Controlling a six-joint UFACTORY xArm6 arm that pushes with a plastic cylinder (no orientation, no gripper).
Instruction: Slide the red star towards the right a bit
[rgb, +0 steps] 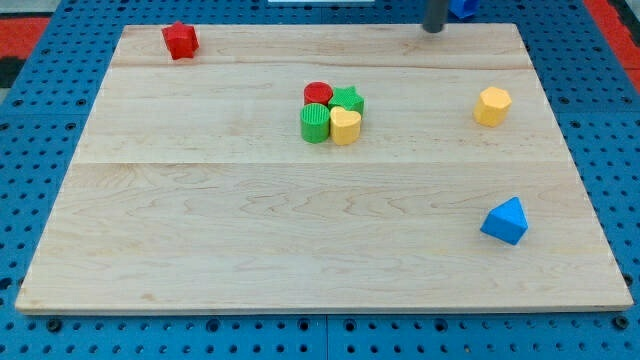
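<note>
The red star lies at the top left corner of the wooden board. My rod shows at the view's top edge, right of centre, and my tip sits at the board's top edge, far to the right of the red star. Nothing touches the star.
A cluster sits at mid-board: a red cylinder, a green star, a green cylinder and a yellow heart. A yellow hexagon lies at the right. A blue triangle lies at the lower right. A blue object shows beyond the top edge.
</note>
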